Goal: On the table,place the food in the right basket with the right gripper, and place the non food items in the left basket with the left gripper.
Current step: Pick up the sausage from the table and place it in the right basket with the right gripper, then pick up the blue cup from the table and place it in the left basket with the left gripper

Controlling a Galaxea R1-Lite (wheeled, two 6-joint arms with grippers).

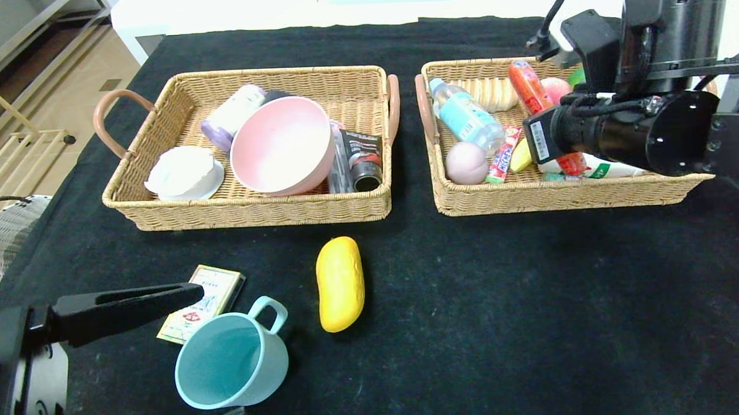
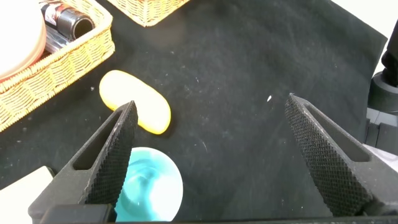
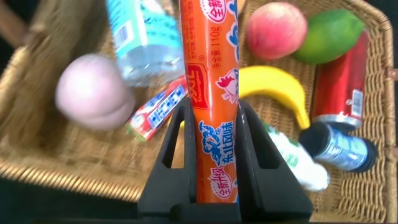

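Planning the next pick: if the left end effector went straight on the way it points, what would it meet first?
Probably the light blue plastic mug, lying just ahead of the open left end effector; the yellow oblong fruit is beyond. Depth is uncertain.

I work in what looks like a staged indoor test room, not a real kitchen: a table draped in black cloth (image 1: 503, 326), pale wood-look flooring (image 1: 64, 89), a light wooden rack (image 1: 10, 122) and a white woven wicker seat (image 1: 5, 245) at my left, white furniture (image 1: 338, 6) behind.
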